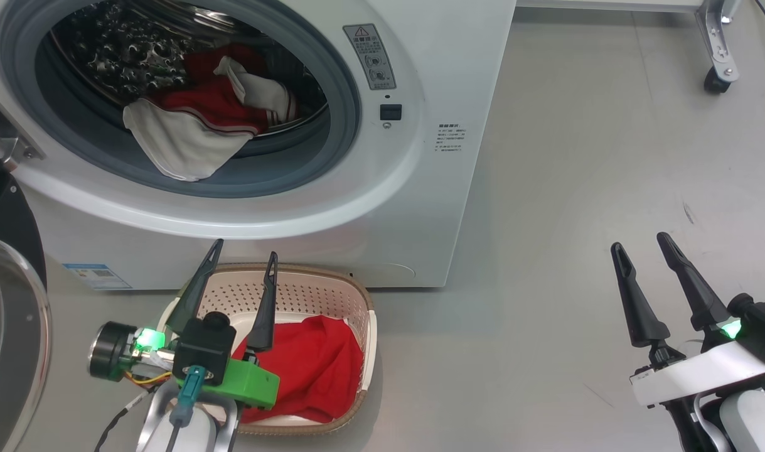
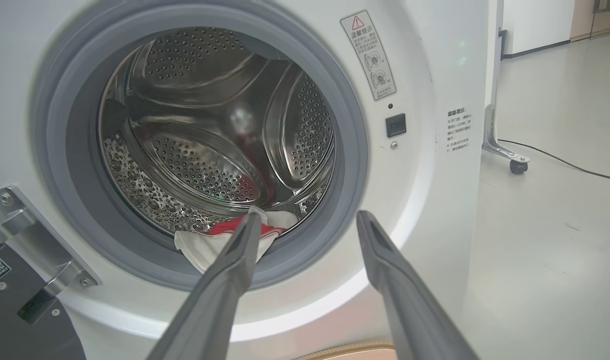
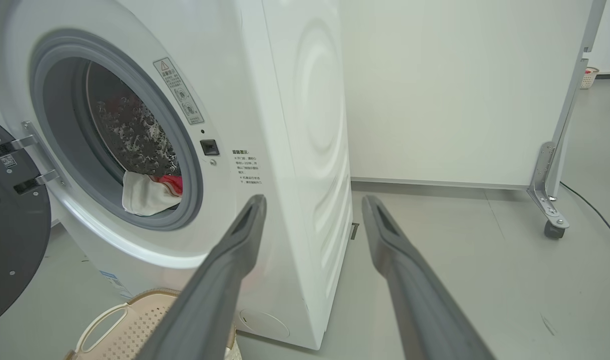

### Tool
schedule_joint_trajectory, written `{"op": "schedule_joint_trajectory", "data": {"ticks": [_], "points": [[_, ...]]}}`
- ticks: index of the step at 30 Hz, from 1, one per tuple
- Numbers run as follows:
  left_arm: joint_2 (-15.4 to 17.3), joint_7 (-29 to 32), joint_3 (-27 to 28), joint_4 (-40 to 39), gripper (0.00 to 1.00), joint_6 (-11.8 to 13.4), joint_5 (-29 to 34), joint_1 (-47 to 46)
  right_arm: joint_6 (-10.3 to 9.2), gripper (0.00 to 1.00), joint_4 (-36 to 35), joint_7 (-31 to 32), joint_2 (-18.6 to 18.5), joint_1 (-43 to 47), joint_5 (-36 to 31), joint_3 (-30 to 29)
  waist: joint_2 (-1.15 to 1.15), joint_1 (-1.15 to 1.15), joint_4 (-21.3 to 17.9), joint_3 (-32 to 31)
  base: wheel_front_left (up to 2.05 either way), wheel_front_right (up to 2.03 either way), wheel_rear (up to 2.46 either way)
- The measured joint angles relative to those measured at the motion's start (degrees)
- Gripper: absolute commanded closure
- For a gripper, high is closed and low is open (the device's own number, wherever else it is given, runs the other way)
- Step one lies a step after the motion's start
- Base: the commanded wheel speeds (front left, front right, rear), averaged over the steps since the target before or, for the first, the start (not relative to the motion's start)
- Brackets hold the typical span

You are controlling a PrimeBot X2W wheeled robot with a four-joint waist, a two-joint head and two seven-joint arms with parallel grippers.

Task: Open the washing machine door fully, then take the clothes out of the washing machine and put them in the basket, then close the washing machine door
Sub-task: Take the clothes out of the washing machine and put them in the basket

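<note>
**A:** Grey floor (image 1: pixel 577 188), the white washing machine (image 1: pixel 445 63) standing on it. How far along is this?

**B:** Partway. The washing machine door (image 1: pixel 9 251) is swung wide, off to the left of the left gripper (image 1: pixel 245 248). One red garment (image 1: pixel 319 364) lies in the basket (image 1: pixel 307 294), directly beneath that gripper's spread, empty fingers. More clothes (image 1: pixel 194 125) — red with white trim, plus white cloth — hang over the lip of the drum (image 1: pixel 118 50), above and ahead of it.

**A:** And the right gripper (image 1: pixel 639 242)?

**B:** Open too, holding nothing. The machine sits well apart on its left.

**A:** What's left?

**B:** By my reading, the rest of the load must come out, then the door gets shut.

**A:** Do the wrist cameras add anything?

**B:** The left wrist view looks deep into the drum: bare steel at the back, cloth bunched at the front lip just beyond the fingertips. The right wrist view gives the machine's side panel, a white partition (image 3: pixel 435 90) on castors beyond — and a basket handle below its fingers. The garment in the basket I take from the head view.
</note>
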Motion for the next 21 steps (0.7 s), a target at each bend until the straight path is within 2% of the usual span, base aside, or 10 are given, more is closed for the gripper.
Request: {"op": "schedule_joint_trajectory", "data": {"ticks": [12,18,21], "points": [[-0.1,0.1,1.2,-1.6,0.00,0.9,-0.4,0.1,0.00,0.00,-1.6,0.0,-1.1,0.0,0.0,0.4,0.00,0.00,-0.7,3.0,0.00,0.00,0.00],[-0.1,4.1,4.8,-1.5,0.00,1.3,-1.2,-1.2,0.00,0.00,-2.4,0.0,-1.7,-0.1,0.5,0.5,0.00,0.00,-1.7,5.9,0.00,0.00,0.00],[1.2,7.3,7.2,-0.5,0.00,1.5,-1.3,-3.9,0.00,0.00,-2.9,0.0,-2.0,-0.3,1.2,0.7,0.00,0.00,-2.5,7.7,0.00,0.00,0.00]]}}
